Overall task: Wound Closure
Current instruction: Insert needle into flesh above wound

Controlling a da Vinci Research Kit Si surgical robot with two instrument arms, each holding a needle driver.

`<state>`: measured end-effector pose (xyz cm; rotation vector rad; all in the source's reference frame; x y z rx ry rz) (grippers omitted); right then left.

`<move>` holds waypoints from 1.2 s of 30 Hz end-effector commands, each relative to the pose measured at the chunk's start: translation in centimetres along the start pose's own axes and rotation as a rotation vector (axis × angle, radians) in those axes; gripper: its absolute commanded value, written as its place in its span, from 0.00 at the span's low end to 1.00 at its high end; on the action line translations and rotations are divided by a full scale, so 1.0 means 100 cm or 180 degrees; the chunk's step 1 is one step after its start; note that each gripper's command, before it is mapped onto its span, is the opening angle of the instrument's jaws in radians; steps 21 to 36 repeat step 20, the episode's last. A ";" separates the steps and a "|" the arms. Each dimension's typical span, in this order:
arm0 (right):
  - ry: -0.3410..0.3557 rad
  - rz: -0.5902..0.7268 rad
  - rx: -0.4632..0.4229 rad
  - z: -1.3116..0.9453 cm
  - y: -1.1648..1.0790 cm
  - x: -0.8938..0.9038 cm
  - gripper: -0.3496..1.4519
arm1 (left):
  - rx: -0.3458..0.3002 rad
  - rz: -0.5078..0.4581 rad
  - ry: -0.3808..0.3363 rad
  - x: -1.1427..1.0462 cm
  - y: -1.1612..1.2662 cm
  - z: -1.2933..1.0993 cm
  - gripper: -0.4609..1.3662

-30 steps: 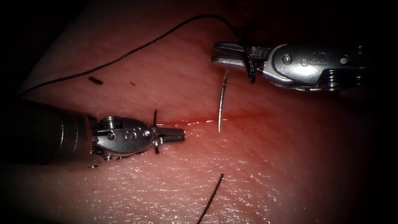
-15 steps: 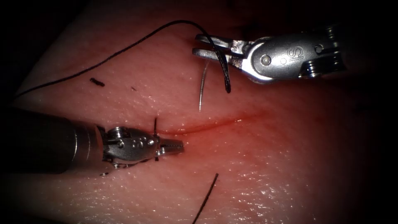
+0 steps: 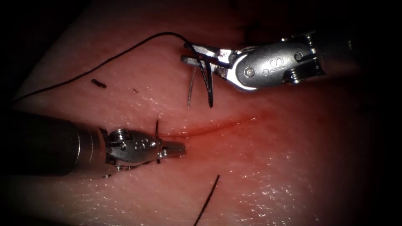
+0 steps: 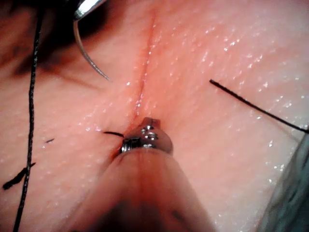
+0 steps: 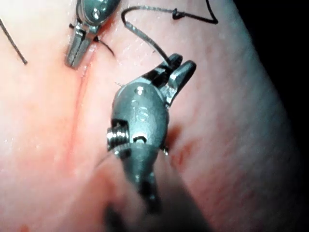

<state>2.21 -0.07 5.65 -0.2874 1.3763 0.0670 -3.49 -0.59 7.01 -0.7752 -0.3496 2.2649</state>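
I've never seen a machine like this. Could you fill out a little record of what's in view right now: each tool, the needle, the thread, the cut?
Right tool: silver two-jawed needle driver, jaws parted, the needle hanging at them
Needle: thin curved steel needle, hanging clear above the tissue, tip down, not in it
Thread: long black thread, trailing from the needle end across the tissue
Left tool: smaller silver needle driver, shut, holding nothing, at the cut's left end
Cut: reddish line in the pale pork tissue
Loose piece: short black thread end
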 end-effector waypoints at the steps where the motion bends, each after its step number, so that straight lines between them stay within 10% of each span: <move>1: 0.0001 -0.0015 -0.0024 0.0000 -0.0002 -0.0002 0.00 | -0.0043 0.0007 0.0002 0.0000 0.0000 -0.0001 0.06; 36: 0.0067 -0.0078 -0.0078 -0.0001 -0.0009 0.0002 0.00 | -0.0042 0.0003 0.0003 0.0001 -0.0001 0.0000 0.06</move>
